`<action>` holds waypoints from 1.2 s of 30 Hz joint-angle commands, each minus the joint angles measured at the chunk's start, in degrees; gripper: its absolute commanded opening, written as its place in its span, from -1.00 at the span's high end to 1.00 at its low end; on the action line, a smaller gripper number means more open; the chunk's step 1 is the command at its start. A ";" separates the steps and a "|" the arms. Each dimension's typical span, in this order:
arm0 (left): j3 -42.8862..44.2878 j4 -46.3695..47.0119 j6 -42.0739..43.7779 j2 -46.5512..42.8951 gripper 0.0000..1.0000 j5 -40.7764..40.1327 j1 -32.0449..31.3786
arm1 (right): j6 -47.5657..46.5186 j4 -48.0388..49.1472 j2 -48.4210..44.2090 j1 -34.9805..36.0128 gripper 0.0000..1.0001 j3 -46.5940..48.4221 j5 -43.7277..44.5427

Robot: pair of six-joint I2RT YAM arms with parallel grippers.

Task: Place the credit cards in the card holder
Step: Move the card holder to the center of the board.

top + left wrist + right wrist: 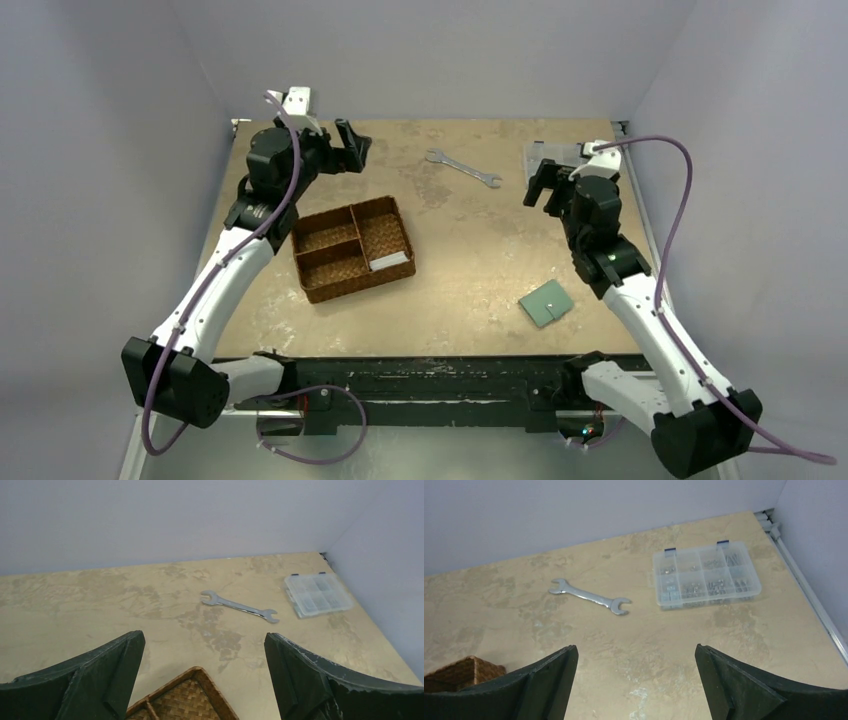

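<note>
- My left gripper hangs above the far-left part of the mottled tan table, its two dark fingers spread as wide as they go, with nothing between them.
- My right gripper hangs above the far-right part of the table, jaws just as wide apart and likewise holding nothing.
- The small flat square grey-green card holder lies closed on the table near the front edge on my right side, beside my right arm and well apart from both grippers. A tiny pale snap dot shows on its top.
- The credit cards show as a thin pale flat rectangle in the near end of the right-hand compartment of the brown woven three-compartment basket. I cannot tell how many lie there.
- That basket sits left of centre, just in front of my left gripper; its far corner shows in the left wrist view.
- A silver double-ended metal wrench lies flat at the far middle of the table, between my two grippers.
- A clear plastic compartment box with small parts inside sits in the far-right corner, partly hidden behind my right gripper in the top view.
</note>
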 commanded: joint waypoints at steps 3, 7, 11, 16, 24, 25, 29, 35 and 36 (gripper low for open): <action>2.29 2.35 2.49 2.11 -0.96 9.67 -1.38 | 5.20 1.36 -0.43 -2.52 -0.98 -2.69 -6.15; 1.40 2.35 2.66 2.19 -0.97 12.15 -1.87 | 13.63 1.81 0.64 -19.60 -0.98 -7.17 -29.04; 0.81 2.35 2.75 2.09 -0.97 14.55 -2.50 | 23.51 -6.00 -0.72 -27.32 -0.98 -9.58 -27.88; 0.32 2.31 2.17 2.16 -0.97 16.06 -3.55 | 32.83 -20.07 -2.63 -40.84 -0.98 -14.85 -22.51; -0.17 3.10 0.13 3.31 -0.96 19.68 -5.59 | 33.12 -19.66 0.07 -43.43 -0.98 -24.17 -32.38; -0.24 3.17 -0.04 3.45 -0.96 19.79 -5.88 | 33.06 -18.78 0.33 -43.45 -0.98 -25.48 -33.51; -0.05 2.86 0.29 4.20 -0.97 20.39 -7.59 | 30.96 -16.75 -1.04 -43.19 -0.97 -28.46 -35.25; 0.54 2.31 0.24 6.13 -0.96 22.04 -10.98 | 24.79 -13.52 -0.60 -42.45 -0.78 -33.27 -39.01; 0.46 2.36 0.47 6.38 -0.96 21.67 -11.73 | 24.39 -12.40 -0.56 -41.91 -0.76 -33.67 -40.14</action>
